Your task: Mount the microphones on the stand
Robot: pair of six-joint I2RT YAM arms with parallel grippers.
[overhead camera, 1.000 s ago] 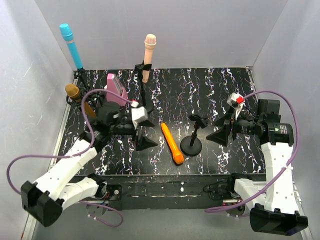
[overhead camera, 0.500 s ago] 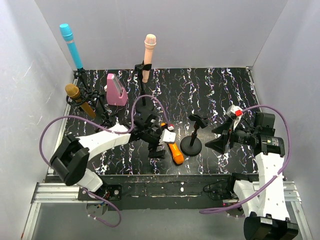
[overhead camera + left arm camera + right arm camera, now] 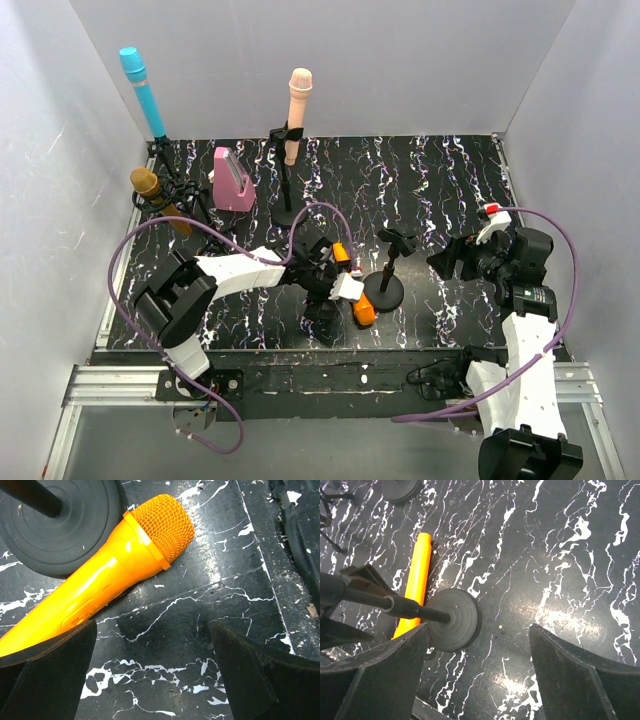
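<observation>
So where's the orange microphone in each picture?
Top external: orange microphone low in the middle, partly covered.
Left wrist: upper left, filling much of the picture.
Right wrist: left of centre, lying flat.
Shared landmark: the round black stand base beside it.

In the top view, the left gripper [image 3: 330,298] covers the middle of the slim orange plastic microphone [image 3: 363,311]; only its two ends show. In the left wrist view, the microphone [image 3: 125,565] runs behind the lower-left finger [image 3: 45,675] and off the left edge. The black round stand base [image 3: 60,525] is cut by the top edge. In the right wrist view, the microphone's [image 3: 417,575] lower end is hidden behind the lower-left finger.
</observation>
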